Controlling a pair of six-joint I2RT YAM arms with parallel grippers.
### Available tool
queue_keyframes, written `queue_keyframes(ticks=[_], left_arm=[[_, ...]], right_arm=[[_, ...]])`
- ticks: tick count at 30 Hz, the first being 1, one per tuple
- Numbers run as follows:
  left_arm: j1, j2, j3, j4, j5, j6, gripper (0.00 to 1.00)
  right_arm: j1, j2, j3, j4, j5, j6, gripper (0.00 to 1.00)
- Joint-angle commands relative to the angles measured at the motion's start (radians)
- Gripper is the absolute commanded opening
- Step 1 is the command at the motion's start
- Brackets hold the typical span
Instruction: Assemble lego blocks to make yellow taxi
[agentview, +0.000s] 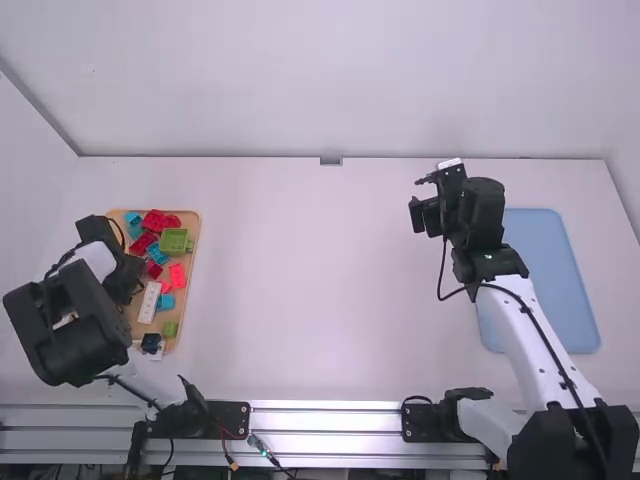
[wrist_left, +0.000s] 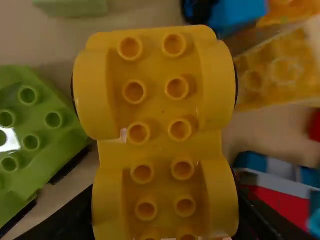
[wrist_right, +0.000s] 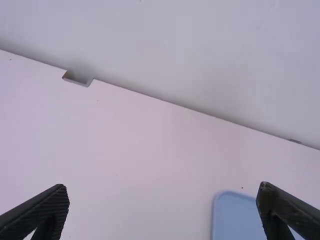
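Left gripper (wrist_left: 165, 205): clamped on the yellow base (wrist_left: 155, 112) over the tray (agentview: 189, 215), likely for carrying (studs (wrist_left: 134, 92) left free)
Right gripper (wrist_right: 162, 192): spread, empty

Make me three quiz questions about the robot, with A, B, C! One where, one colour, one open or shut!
1. Where's the blue mat?
A under the tray
B beside the right arm
C behind the left arm

2. What colour is the left gripper's piece?
A red
B white
C yellow

3. How is the right gripper?
A open
B shut
C holding a block

1 B: the arm passes alongside it.
2 C: its studs and sides are yellow.
3 A: its fingers stand wide apart.
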Motion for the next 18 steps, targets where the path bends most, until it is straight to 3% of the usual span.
queue_keyframes(ticks=[1,8,11,12,15,18], left_arm=[[-0.006,-0.07,0.047,-0.008,0.039,0.075,0.52],[-0.138,-0.183,0.099,0.047,0.381,0.54,0.54],[-0.264,-0.198,0.132,0.014,0.405,0.678,0.44],[-0.331,-0.197,0.156,-0.017,0.395,0.717,0.33],[-0.482,-0.182,0.214,-0.09,0.377,0.835,0.2],[-0.642,-0.15,0.262,-0.151,0.394,1.054,0.18]], right_arm=[[0.002,0.005,0.037,-0.003,-0.002,0.002,0.99],[0.002,0.005,0.037,0.0,-0.003,0.053,0.99],[0.001,0.005,0.037,0.007,-0.004,0.063,0.99],[0.002,0.005,0.037,0.008,-0.003,0.063,0.99],[0.002,0.004,0.037,0.007,-0.003,0.063,0.99],[0.0,0.004,0.037,-0.005,-0.002,0.062,0.99]])
